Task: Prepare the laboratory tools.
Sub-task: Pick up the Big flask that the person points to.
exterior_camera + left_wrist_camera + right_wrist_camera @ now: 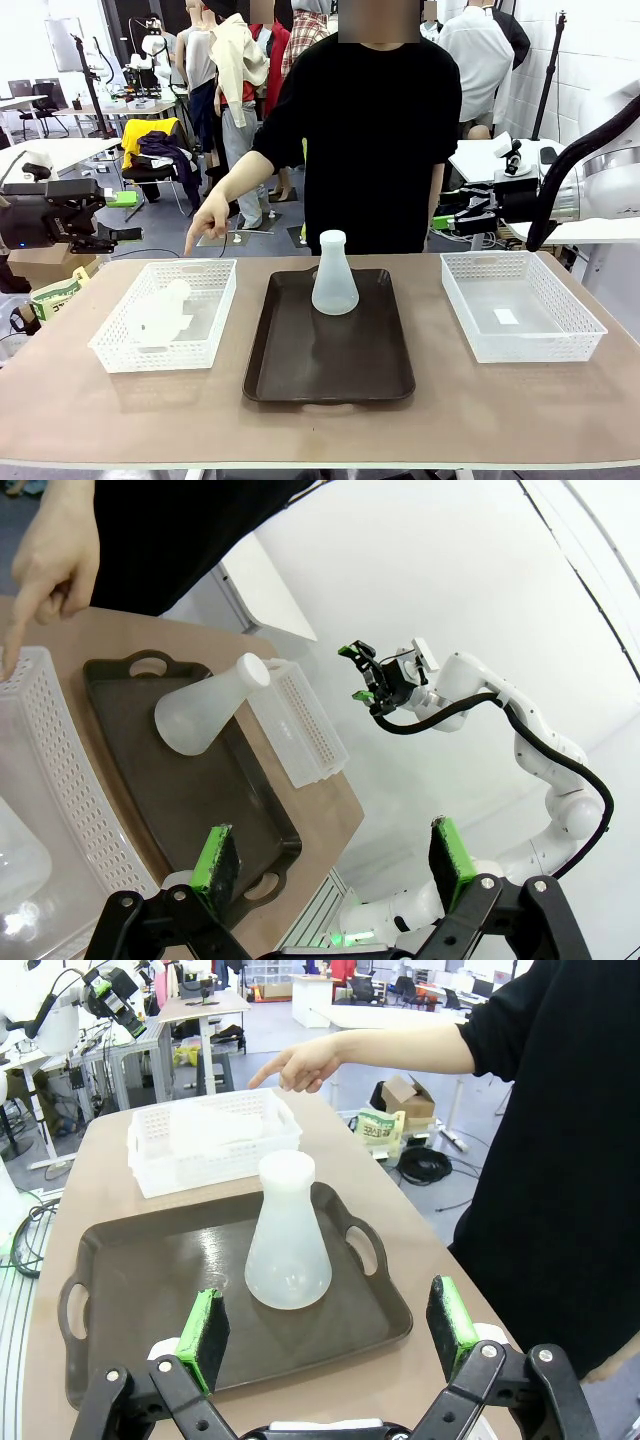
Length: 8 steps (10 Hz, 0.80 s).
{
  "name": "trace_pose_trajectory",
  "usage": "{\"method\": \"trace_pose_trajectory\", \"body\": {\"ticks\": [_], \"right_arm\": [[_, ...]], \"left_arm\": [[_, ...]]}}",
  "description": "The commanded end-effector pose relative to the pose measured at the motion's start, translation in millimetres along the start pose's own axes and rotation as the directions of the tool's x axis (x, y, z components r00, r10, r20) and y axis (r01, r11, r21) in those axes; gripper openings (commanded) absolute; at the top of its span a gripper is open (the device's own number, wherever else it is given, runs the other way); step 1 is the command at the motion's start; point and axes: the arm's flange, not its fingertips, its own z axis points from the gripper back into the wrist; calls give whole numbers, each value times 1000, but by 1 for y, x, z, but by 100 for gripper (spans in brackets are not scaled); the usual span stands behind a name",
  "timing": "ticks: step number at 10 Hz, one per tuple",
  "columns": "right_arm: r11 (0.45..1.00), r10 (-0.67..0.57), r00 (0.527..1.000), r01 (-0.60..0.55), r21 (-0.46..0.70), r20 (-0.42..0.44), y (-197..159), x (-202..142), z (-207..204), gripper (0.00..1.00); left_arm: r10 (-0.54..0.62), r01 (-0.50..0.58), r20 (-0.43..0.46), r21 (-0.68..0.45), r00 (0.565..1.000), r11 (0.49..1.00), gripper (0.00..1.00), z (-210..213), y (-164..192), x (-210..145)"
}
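One flask (334, 275) is standing upright on the tray (290, 375), toward its far end, mid-table. The 2nd flask (160, 312) is lying on its side in the L basket (222, 300), on the robot's left. It's frosted white against white lattice, so its outline is hard to make out. The R basket (590, 330) is sitting on the other side of the tray w/ a small white patch on its floor.

A person in a black top is standing at the far side, arm stretched out. Their hand (208, 222) is pointing down w/ the index finger over the far rim of the L basket.

The left gripper (335, 855) is hanging off the table's left end, above table height. Its jaws are spread wide w/ nothing btw the green pads (213, 858). The right gripper (330, 1325) is hovering in the air on the right, facing the tray and the upright flask but well apart from both. It's also spread wide and holding nothing.
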Motion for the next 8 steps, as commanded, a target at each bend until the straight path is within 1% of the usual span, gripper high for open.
{"method": "trace_pose_trajectory", "body": {"ticks": [1, 2, 3, 4, 6, 7, 8], "right_arm": [[1000, -1, 1000, 1, 4, -10, 2, 1, 1, 100], [1000, -1, 1000, 1, 4, -10, 2, 1, 1, 100], [1000, -1, 1000, 1, 4, -10, 2, 1, 1, 100], [1000, -1, 1000, 1, 4, -10, 2, 1, 1, 100], [1000, -1, 1000, 1, 4, -10, 2, 1, 1, 100], [1000, -1, 1000, 1, 4, -10, 2, 1, 1, 100], [1000, -1, 1000, 1, 4, -10, 2, 1, 1, 100]], "left_arm": [[0, 0, 0, 0, 1000, 1000, 100, 0, 0, 0], [23, -20, -42, 78, 999, 997, 100, -12, -5, 5], [7, 4, -66, 153, 998, 988, 100, -23, -13, 11], [23, 1, -89, 252, 996, 968, 100, -33, -22, 21], [102, -40, -124, 425, 987, 904, 100, -50, -32, 40], [150, -58, -137, 522, 979, 851, 100, -59, -32, 49], [186, -49, -139, 660, 973, 750, 100, -68, -33, 57]]}}
